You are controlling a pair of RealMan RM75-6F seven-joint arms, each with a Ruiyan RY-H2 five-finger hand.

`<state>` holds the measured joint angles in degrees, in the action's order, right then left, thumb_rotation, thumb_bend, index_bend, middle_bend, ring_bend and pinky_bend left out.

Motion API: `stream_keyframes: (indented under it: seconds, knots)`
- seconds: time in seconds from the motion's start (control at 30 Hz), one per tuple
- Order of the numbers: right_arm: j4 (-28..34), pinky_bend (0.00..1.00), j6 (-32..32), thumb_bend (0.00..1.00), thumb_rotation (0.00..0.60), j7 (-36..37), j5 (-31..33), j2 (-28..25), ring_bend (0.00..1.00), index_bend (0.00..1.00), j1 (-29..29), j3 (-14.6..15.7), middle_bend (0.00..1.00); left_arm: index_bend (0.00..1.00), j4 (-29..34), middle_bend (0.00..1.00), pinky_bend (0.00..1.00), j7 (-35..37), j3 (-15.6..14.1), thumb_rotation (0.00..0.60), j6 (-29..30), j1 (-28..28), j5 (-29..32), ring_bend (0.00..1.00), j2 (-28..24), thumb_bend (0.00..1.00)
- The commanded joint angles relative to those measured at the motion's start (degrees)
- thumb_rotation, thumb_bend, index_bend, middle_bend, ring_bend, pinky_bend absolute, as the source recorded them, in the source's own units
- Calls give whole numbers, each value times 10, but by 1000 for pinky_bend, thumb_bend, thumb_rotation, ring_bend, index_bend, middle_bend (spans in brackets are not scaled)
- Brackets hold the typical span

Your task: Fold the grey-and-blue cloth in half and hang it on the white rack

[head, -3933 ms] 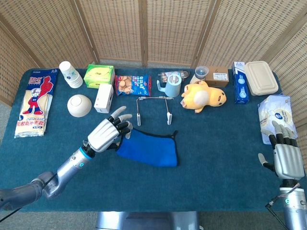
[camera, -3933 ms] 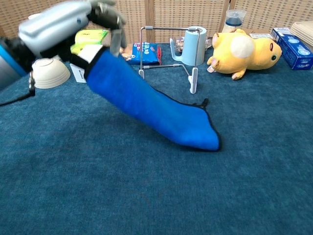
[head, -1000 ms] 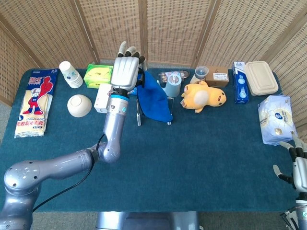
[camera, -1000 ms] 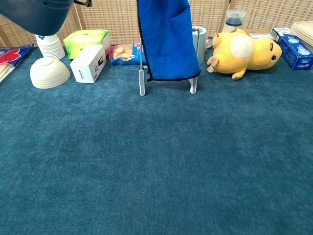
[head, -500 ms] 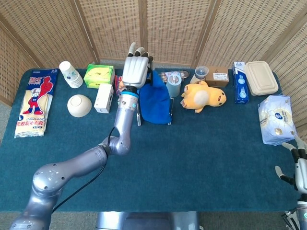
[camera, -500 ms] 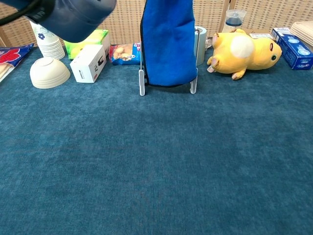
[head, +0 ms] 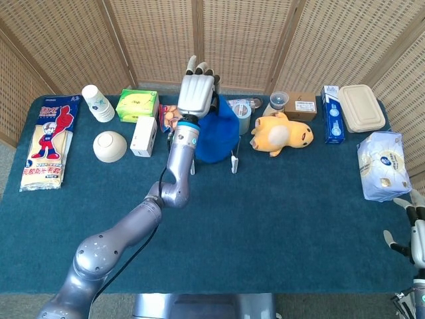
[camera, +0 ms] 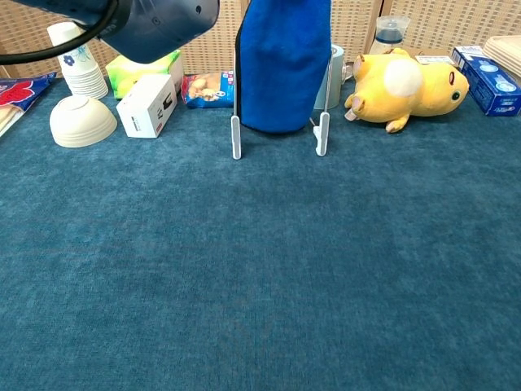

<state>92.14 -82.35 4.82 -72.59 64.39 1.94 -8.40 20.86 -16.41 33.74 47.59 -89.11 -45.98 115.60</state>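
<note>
The folded blue cloth [head: 216,136] [camera: 282,65] hangs from my left hand [head: 196,94] over the white rack [head: 234,161] [camera: 322,134]. Its lower edge dangles between the rack's two feet. The hand is raised above the rack, back toward the head camera, gripping the cloth's top; the grip itself is hidden behind the hand. In the chest view only the left forearm [camera: 138,24] shows at the top left. My right hand [head: 416,236] sits at the table's near right edge, mostly cut off by the frame.
Behind the rack stand a blue mug [head: 242,113], a snack pack [camera: 207,88] and a yellow plush toy [head: 282,134]. A white box [head: 143,135], a bowl [head: 109,146], paper cups [head: 97,102] and a green box [head: 137,104] are at left. Boxes and a bag [head: 380,173] lie right.
My left hand has carried the cloth farther right and back, from left of the rack to over it. The cloth's bottom edge now hangs higher, between the rack's legs.
</note>
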Motion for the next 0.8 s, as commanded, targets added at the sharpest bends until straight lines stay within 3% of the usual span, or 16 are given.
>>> stream_keyframes:
  seconds: [0.03,0.7,0.8]
  knots:
    - [3,0,0,262,600,-5,4,0,0,212,0,-2,47,770,-44,431,0,23,5,600,-26,-19,-6,208,18,537]
    - [8,0,6,261,600,-18,16,-2,0,208,1,-9,47,763,-130,417,0,36,8,600,-78,-29,-21,197,54,537]
    - [10,0,5,262,600,-18,15,-3,0,206,1,-9,47,667,-132,357,0,27,2,600,-87,-24,-28,142,56,539]
